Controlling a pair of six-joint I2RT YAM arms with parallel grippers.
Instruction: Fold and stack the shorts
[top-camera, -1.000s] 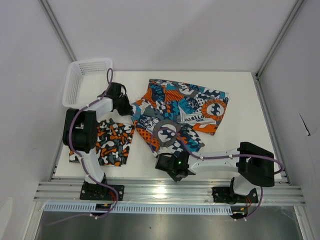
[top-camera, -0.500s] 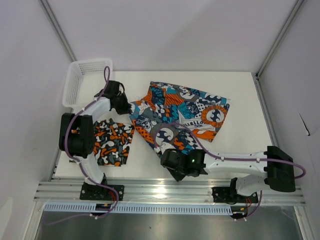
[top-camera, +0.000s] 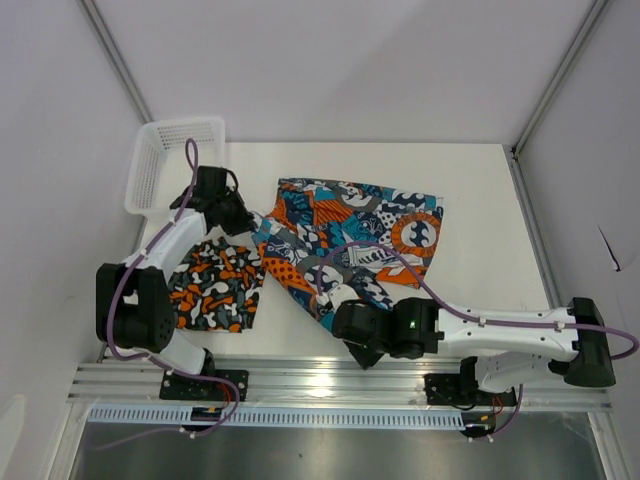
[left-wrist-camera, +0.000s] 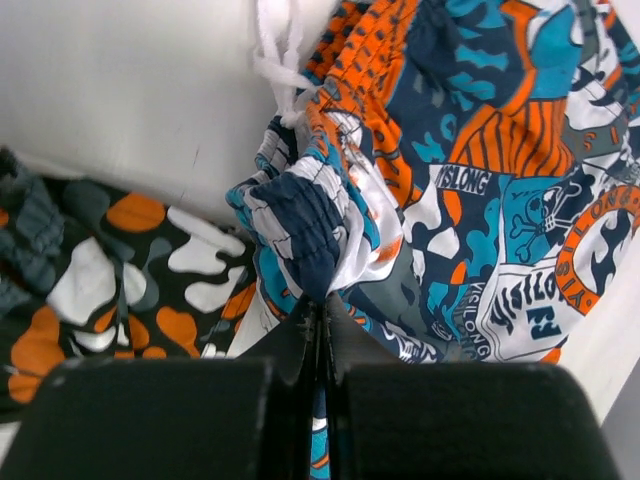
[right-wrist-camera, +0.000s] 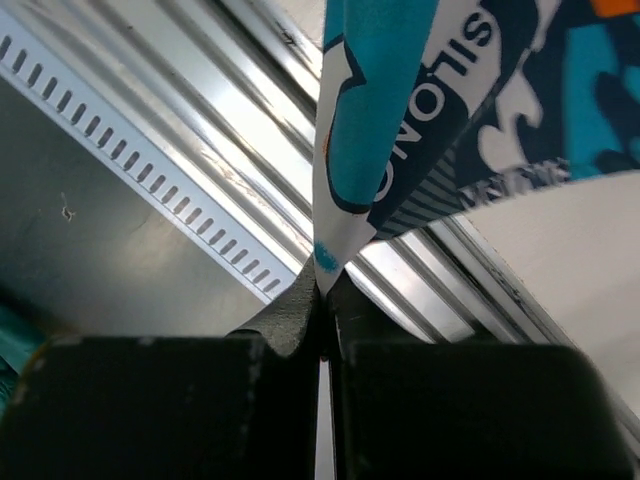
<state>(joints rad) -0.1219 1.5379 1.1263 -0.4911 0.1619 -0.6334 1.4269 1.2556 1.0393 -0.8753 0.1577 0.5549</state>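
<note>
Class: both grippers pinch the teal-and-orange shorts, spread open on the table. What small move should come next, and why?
Probably lift both grippers a little together, raising the held edge to start a fold. The left gripper is shut on the waistband, the right gripper on a near corner, and the graphic shorts lie unfolded.

The top camera looks steeply down on the graphic-print shorts (top-camera: 345, 232) from afar; both wrist cameras face those same shorts very close.
</note>
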